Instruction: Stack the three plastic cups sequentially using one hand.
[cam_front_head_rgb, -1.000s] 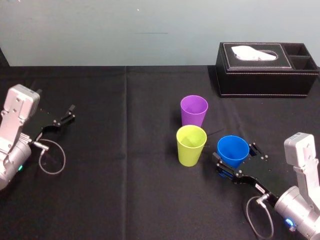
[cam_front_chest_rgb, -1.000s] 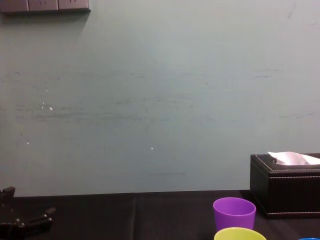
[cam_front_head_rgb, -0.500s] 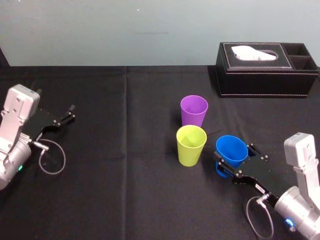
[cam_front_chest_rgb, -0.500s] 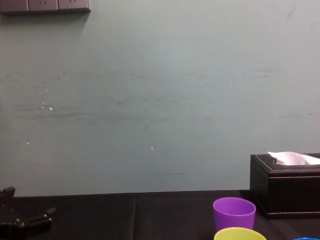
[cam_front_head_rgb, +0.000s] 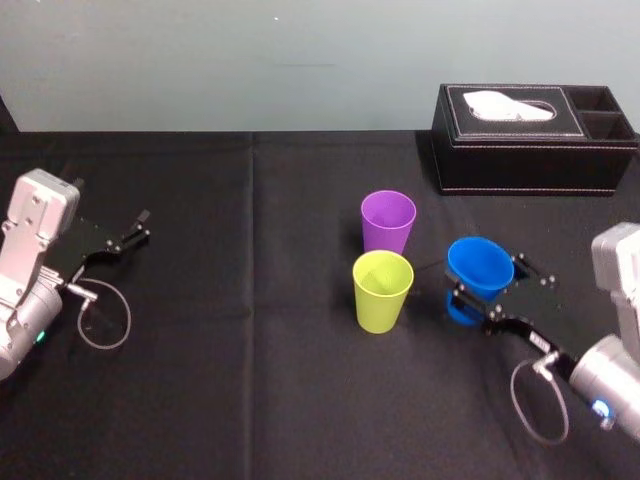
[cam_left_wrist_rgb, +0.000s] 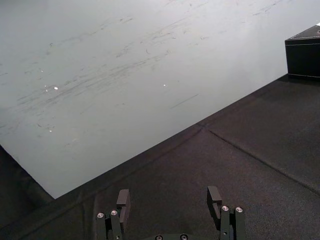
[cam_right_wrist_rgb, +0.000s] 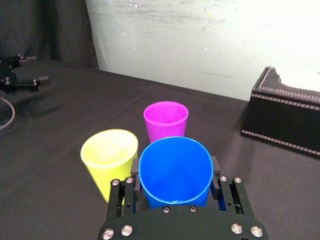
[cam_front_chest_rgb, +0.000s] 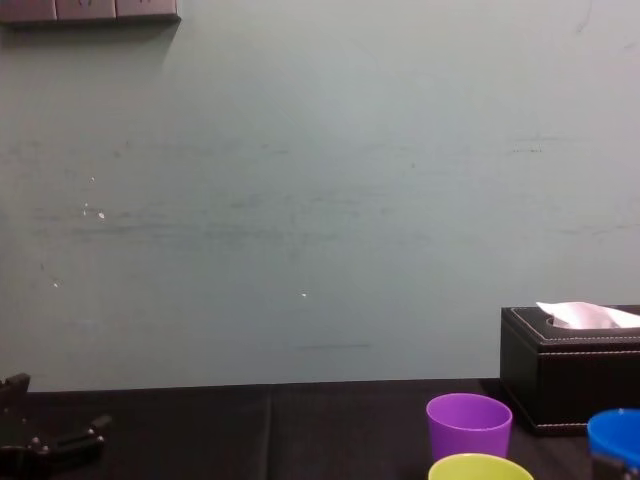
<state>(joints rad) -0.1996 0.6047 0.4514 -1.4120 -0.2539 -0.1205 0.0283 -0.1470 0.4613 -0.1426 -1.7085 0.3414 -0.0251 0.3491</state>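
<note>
My right gripper (cam_front_head_rgb: 486, 283) is shut on the blue cup (cam_front_head_rgb: 480, 262), one finger pressing each side of it (cam_right_wrist_rgb: 174, 172). The cup hangs upright above the black table, just right of the yellow-green cup (cam_front_head_rgb: 382, 290) and in front of the purple cup (cam_front_head_rgb: 388, 220). Those two stand upright and close together near the table's middle, the purple cup (cam_right_wrist_rgb: 165, 120) behind the yellow-green cup (cam_right_wrist_rgb: 109, 155). The chest view catches the blue cup (cam_front_chest_rgb: 615, 435) at the lower right. My left gripper (cam_front_head_rgb: 140, 227) rests parked at the far left, its fingers (cam_left_wrist_rgb: 123, 199) apart and holding nothing.
A black tissue box (cam_front_head_rgb: 530, 125) with a white tissue stands at the back right, behind the cups. A black cloth (cam_front_head_rgb: 250, 380) covers the table, with open surface on the left and along the front. A pale wall (cam_front_chest_rgb: 320, 200) closes the far side.
The right gripper closed on the blue cup, then lifted it off the table and carried it a little to the right. The left arm and the other two cups stayed put.
</note>
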